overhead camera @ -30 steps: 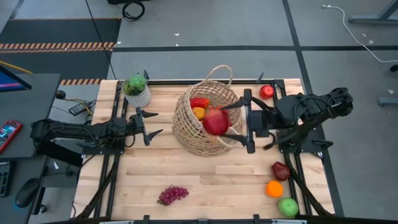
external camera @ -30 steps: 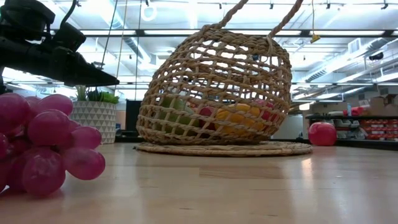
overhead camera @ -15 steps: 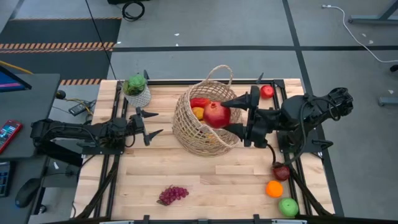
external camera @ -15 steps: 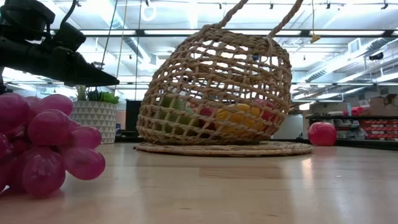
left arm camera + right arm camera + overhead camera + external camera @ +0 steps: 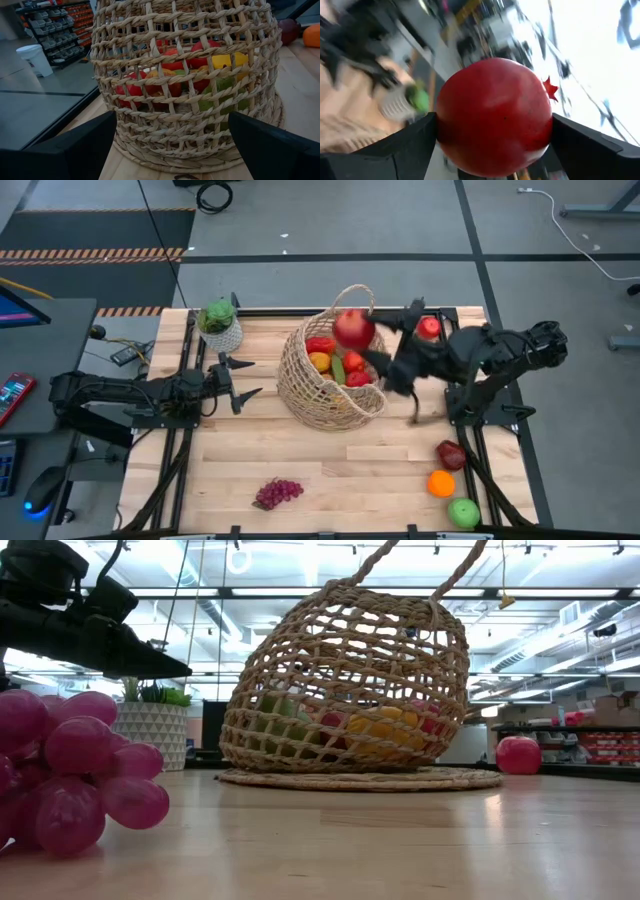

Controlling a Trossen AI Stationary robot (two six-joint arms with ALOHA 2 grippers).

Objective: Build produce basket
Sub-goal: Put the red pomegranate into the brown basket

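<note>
The right gripper (image 5: pixel 372 342) clasps a red pomegranate (image 5: pixel 353 328) over the basket's (image 5: pixel 310 395) two o'clock rim, apparently poised to drop it among the fruit inside. At nine o'clock, the left gripper (image 5: pixel 240 381) waits with fingers spread.

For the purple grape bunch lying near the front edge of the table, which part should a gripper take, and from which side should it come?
The grape bunch lies flat and alone on the bare table, so coming straight down from above looks best. It is longer across the table than deep, so I would close the fingers across its narrow middle. No stem is clear to grip.
</note>
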